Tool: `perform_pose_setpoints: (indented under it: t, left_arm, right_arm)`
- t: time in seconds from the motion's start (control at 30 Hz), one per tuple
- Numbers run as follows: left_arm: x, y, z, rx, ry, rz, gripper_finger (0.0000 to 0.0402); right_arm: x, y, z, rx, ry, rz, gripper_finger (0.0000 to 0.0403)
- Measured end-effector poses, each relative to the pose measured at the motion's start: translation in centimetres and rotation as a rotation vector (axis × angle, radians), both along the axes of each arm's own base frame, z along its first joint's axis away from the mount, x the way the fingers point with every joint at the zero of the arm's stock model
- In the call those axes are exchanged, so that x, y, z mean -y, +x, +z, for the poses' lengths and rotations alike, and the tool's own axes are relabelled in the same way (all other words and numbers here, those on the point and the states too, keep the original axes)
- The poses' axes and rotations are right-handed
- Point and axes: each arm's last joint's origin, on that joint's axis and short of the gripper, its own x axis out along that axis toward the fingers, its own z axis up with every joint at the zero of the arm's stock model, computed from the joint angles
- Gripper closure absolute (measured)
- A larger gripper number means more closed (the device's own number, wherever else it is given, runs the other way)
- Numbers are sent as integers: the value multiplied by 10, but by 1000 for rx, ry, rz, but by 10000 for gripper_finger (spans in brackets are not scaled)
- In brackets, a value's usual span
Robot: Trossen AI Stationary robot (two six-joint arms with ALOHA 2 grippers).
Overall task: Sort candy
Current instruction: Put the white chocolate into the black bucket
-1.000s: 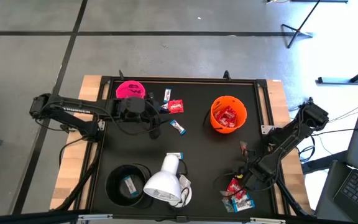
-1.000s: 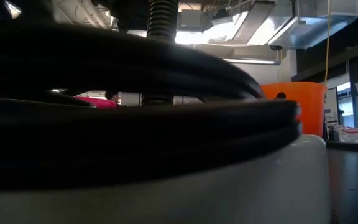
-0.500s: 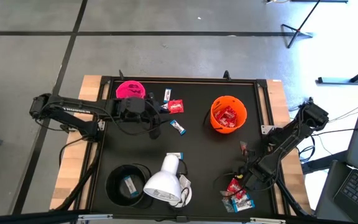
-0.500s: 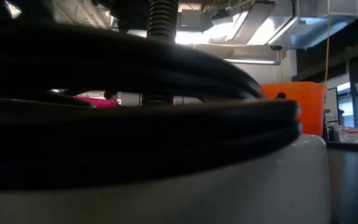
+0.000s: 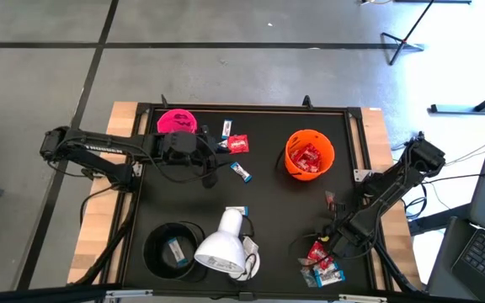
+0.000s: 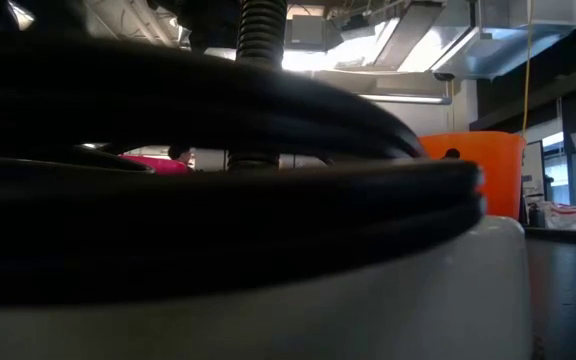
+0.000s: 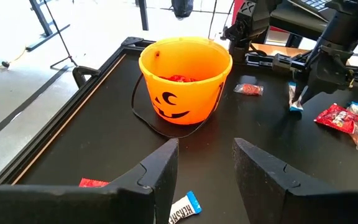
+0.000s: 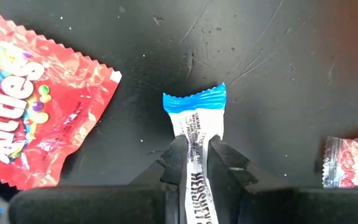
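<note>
My right gripper is near the table's front right, pointing down and shut on a white-and-blue candy bar. Beside it lie a red packet and a pile of candy. My left gripper hangs open above the table's middle left, facing the orange bucket, which holds red packets. Below it lie a white-and-blue bar and a red packet. The black cup holds one bar. My right gripper pinches the white-and-blue bar between its two fingers on the white middle part of the wrapper. The fingers come from above, pointing down. The bar hangs upright below them, blue crimped end lowest; whether that end touches the table, I cannot tell.
A pink cup stands at the far left. A white lamp head lies at the front beside the black cup, and it and a black cable fill most of the low view. A small pinkish packet lies right of the bucket. More bars lie at the far middle.
</note>
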Motion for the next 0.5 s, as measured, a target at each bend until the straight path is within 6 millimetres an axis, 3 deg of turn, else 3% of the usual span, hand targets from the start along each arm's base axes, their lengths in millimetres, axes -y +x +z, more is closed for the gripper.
perform_pose_setpoints:
  t: [0.5]
  left_arm:
    - [0, 0, 0, 0, 0, 0, 257]
  right_arm:
    - [-1, 1, 2, 10, -1, 0, 352]
